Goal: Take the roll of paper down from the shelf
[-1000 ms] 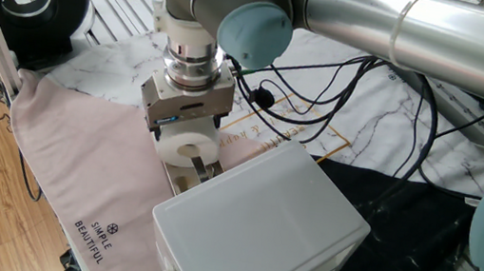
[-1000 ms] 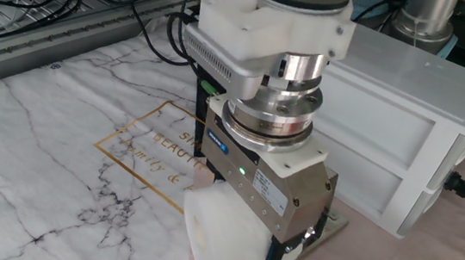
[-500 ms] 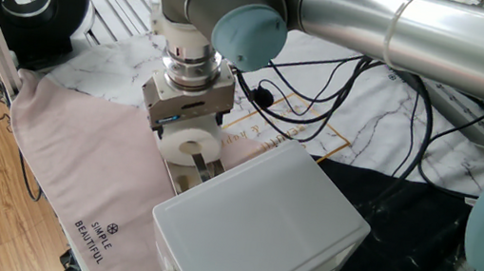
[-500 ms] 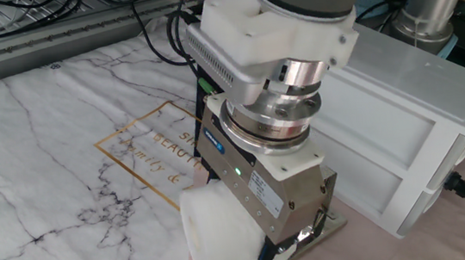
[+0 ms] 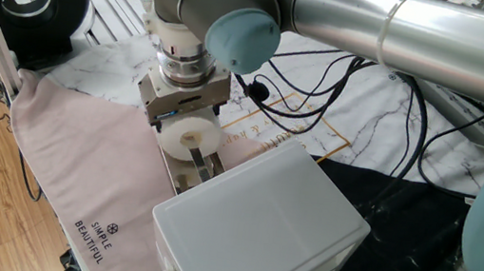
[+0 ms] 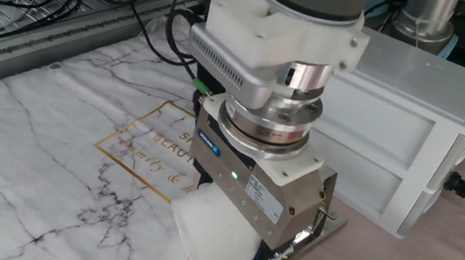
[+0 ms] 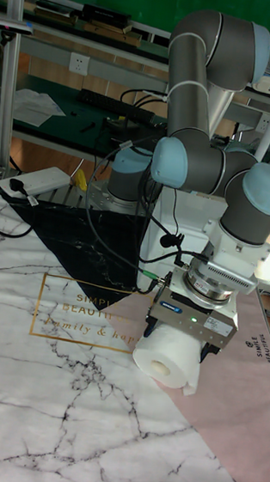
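Roll: toilet-paper roll (image 7: 171,355) lies on its side, over the chrome shelf (image 5: 186,177), beside the grey box (image 5: 262,225).
Claw: gripper (image 5: 186,137) clenched on its curved sides.
Handling: likely light, soft, crushable; hold gently across the middle.

Under me the tabletop (image 6: 37,168) is white marble-patterned with a gold-lined rectangle of lettering (image 6: 153,156). A pale pink area (image 5: 83,169) printed "SIMPLE BEAUTIFUL" and a black area are parts of the same printed tablecloth. The large pale grey box (image 5: 257,229) sits there too, and the small chrome shelf (image 5: 193,174) (mostly hidden) lies just beside it.
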